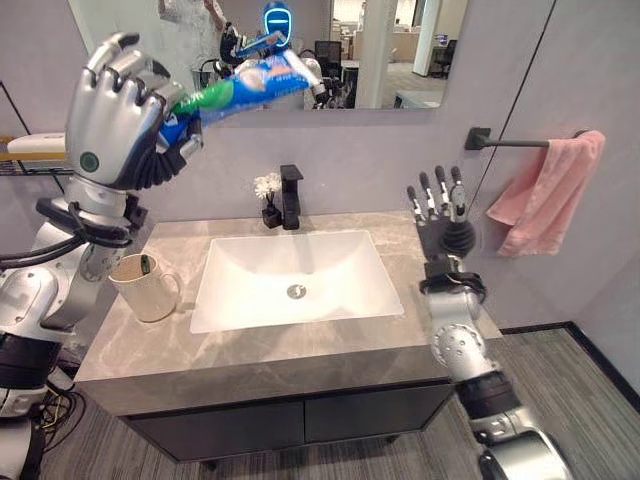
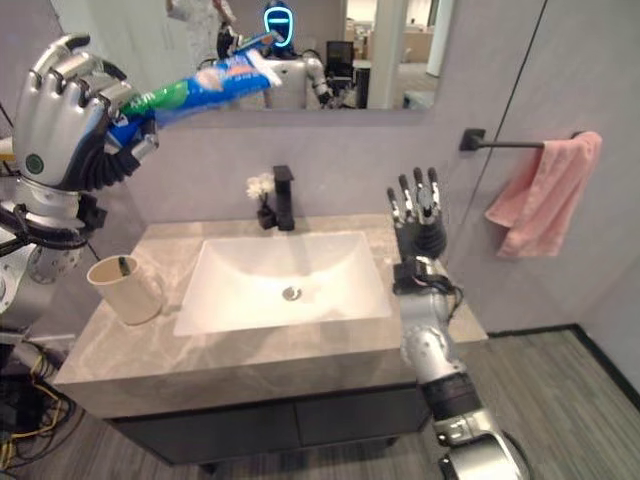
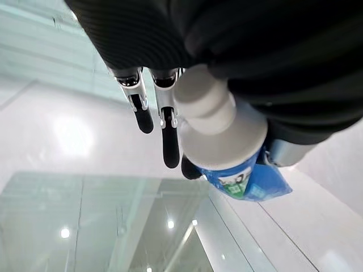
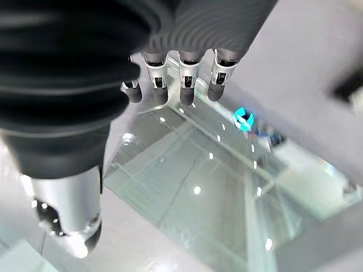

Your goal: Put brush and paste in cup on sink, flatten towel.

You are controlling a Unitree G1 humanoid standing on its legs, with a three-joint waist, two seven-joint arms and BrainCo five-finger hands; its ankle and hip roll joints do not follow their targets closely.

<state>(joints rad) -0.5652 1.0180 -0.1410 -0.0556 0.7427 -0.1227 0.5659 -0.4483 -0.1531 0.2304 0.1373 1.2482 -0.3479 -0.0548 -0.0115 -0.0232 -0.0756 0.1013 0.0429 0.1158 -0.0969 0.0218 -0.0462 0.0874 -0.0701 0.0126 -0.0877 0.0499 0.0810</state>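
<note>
A grey stone-look counter (image 1: 330,345) runs along a grey wall, with a white rectangular basin (image 1: 297,275) sunk into its middle and dark cabinet doors beneath; a black tap (image 1: 291,196) stands at the back of the basin, and just to its left sits a small dark vase with white flowers (image 1: 268,198). A wide mirror (image 1: 380,50) hangs above, reflecting an office space behind. On the wall to the right a black rail (image 1: 520,143) carries one pink towel (image 1: 548,192), bunched and hanging unevenly from the rail's far end. The floor is grey carpet. The left hand (image 1: 120,115) is raised high above the counter's left end, fingers curled tight around one toothpaste tube (image 1: 240,90), blue and white with a green band; the tube slants up to the right in front of the mirror, and the left wrist view shows its white cap (image 3: 212,116) end pointing out of the fist. The right hand (image 1: 445,215) is held upright over the counter's right side, fingers straight and spread, holding nothing. One cream cup (image 1: 145,285) with a handle stands on the counter left of the basin, below the left hand, with a dark object, too small to identify, showing inside its rim
</note>
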